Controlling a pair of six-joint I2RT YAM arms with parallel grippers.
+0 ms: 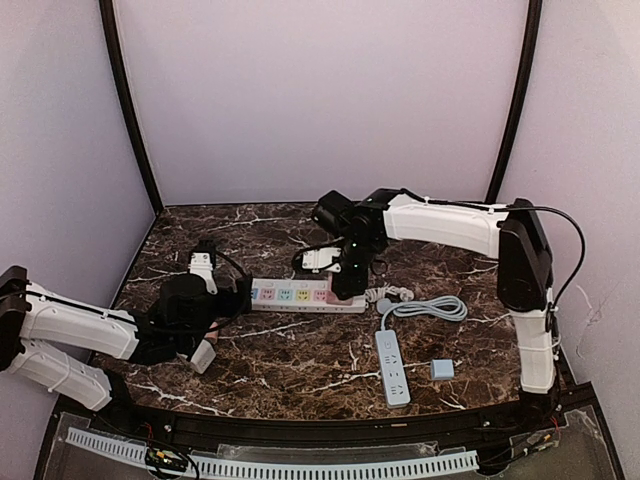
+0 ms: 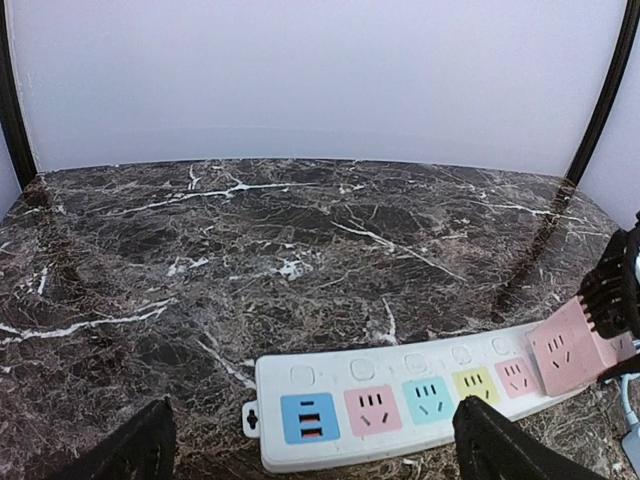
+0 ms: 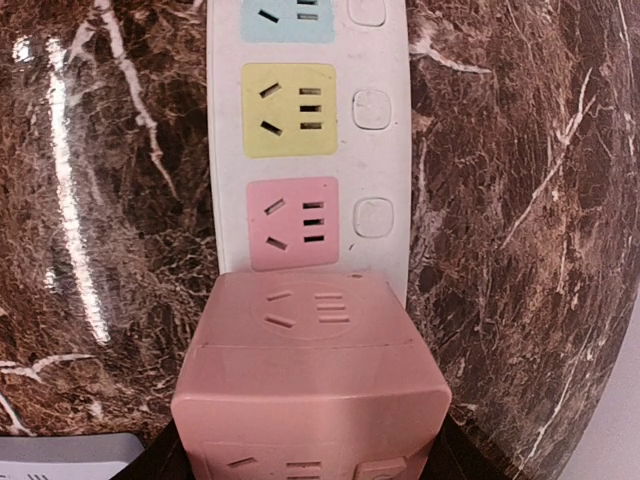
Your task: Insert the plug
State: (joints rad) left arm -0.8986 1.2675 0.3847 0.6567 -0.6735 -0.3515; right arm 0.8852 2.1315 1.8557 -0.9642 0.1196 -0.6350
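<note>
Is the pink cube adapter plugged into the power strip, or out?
Cannot tell: pink cube adapter sits tilted over the end of the power strip, in the right end effector; its prongs are hidden.

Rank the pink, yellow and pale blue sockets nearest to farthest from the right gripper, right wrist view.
1. Pink socket, just beyond the held pink cube.
2. Yellow socket, further up the strip.
3. Pale blue socket, at top edge.

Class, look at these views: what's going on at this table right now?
The right end effector holds a pink plug at one end of the coloured strip, just past its pink socket. The plug looks tilted, so it is probably not pushed home yet. The left end effector sits open at the strip's other end, not gripping it.
</note>
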